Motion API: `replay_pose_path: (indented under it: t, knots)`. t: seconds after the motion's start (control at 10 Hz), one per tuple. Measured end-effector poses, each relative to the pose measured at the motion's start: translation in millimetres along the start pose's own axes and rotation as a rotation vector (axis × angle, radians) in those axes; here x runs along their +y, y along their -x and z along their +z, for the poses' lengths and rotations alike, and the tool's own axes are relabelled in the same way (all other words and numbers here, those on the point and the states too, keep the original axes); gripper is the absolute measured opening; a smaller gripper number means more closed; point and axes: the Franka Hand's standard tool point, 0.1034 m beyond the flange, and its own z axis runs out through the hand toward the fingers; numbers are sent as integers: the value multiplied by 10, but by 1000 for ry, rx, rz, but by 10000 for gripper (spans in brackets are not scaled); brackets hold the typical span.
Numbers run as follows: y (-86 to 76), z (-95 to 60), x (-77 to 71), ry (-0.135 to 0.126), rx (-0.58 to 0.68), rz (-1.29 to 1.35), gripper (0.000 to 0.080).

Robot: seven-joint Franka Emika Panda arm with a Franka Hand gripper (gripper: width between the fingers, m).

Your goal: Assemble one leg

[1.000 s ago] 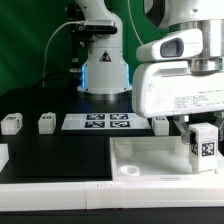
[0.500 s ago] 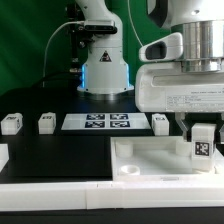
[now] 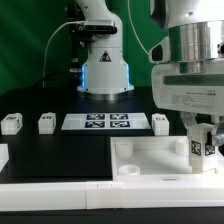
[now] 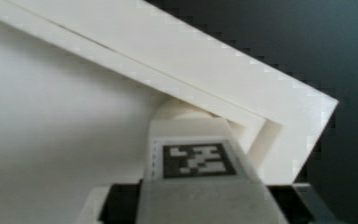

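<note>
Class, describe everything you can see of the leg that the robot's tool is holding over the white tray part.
The leg is a small white squarish post, plastic by its look, with a black-and-white square tag facing the camera. It stands upright, clamped between the dark fingers of the tool. It sits at the corner of the large white tray part, on the exterior view's right. In the wrist view its tagged face looks toward the camera, in front of the tray's raised corner rim; whether it is seated is hidden.

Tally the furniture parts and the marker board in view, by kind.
Legs: 4, namely one in the gripper at and three loose on the table at and.
Tray-like part: 1
Marker board: 1
Total: 6
</note>
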Motion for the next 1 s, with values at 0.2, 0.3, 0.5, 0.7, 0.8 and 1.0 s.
replay_pose_path:
  t: [0.2,0.3,0.5,0.7,0.8,1.0]
  knots:
    - [9,2,1,-4,-8,179,293]
    - [12,2,0,-5,-14,242,293]
    - [17,4,1,-5,-14,163,458]
    - [13,4,1,-6,-13,-6,580]
    - [-3,3,4,-7,-11,-162,635]
    - [-62,1,14,-7,-8,-379,645]
